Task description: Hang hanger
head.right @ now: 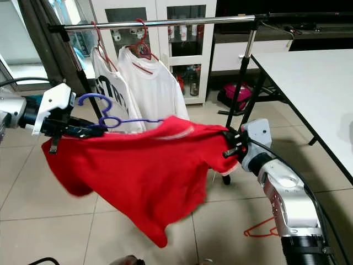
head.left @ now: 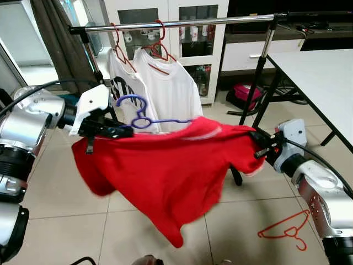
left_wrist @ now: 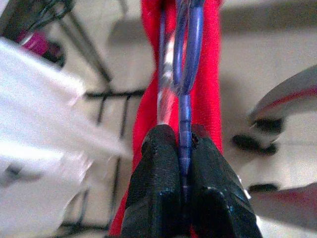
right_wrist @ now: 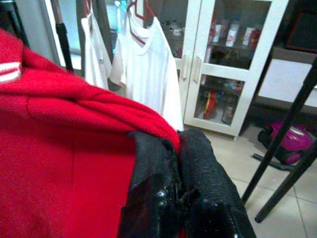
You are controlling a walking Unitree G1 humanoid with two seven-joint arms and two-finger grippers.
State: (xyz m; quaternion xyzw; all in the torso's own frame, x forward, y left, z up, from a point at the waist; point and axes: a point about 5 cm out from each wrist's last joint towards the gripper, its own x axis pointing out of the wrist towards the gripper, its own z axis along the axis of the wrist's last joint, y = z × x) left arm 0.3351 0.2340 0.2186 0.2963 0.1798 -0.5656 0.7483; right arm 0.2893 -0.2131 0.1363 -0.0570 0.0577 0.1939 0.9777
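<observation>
My left gripper [head.left: 113,131] pinches the purple hanger [head.left: 144,118] at left of centre, and my right gripper [head.left: 259,144] clamps the far shoulder of the red shirt [head.left: 165,165] at right. The shirt sags between them, below the rail [head.left: 182,23] along the top. I judge I am carrying toward the rail; next, lift the hook over it. Bare rail lies right of the white shirts [head.left: 165,88]; the table [head.left: 325,77] crowds the right edge.
</observation>
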